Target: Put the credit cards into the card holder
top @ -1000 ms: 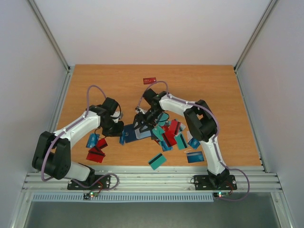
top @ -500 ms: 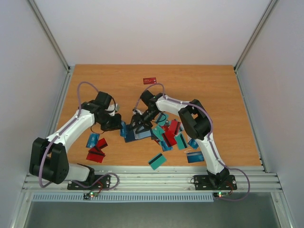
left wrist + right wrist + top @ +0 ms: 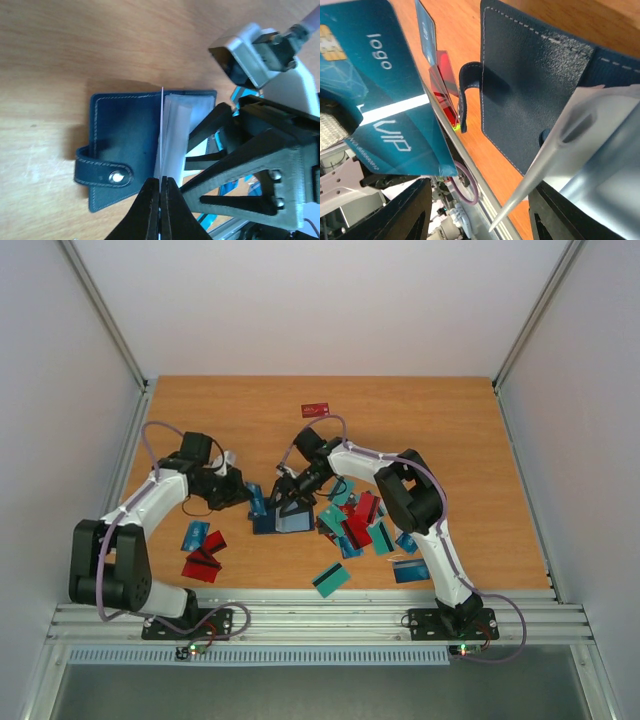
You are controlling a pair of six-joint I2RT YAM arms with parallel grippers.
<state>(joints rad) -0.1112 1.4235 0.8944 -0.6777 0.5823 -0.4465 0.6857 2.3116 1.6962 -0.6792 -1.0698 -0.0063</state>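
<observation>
The card holder [image 3: 268, 525] lies open on the table, navy with a clasp tab [image 3: 102, 172] and clear sleeves [image 3: 600, 145]. It also shows in the left wrist view [image 3: 125, 145] and the right wrist view [image 3: 530, 90]. My left gripper [image 3: 251, 498] [image 3: 161, 187] is shut on a teal credit card [image 3: 259, 502], held on edge over the holder's fold [image 3: 162, 120]. The card reads "logo" and "VIP" in the right wrist view [image 3: 380, 100]. My right gripper [image 3: 286, 502] [image 3: 480, 215] is open, its fingers [image 3: 240, 165] spread on the holder's sleeve side.
Several loose cards in teal, red and blue [image 3: 355, 522] lie right of the holder. Red cards [image 3: 203, 560] and a blue one [image 3: 195, 535] lie front left. A teal card [image 3: 332, 580] and a blue card [image 3: 410, 570] lie near the front edge. One red card [image 3: 316, 410] lies far back.
My left arm has moved back slightly, and its gripper now brings the teal card in from the holder's left side. My right gripper has stayed on the holder.
</observation>
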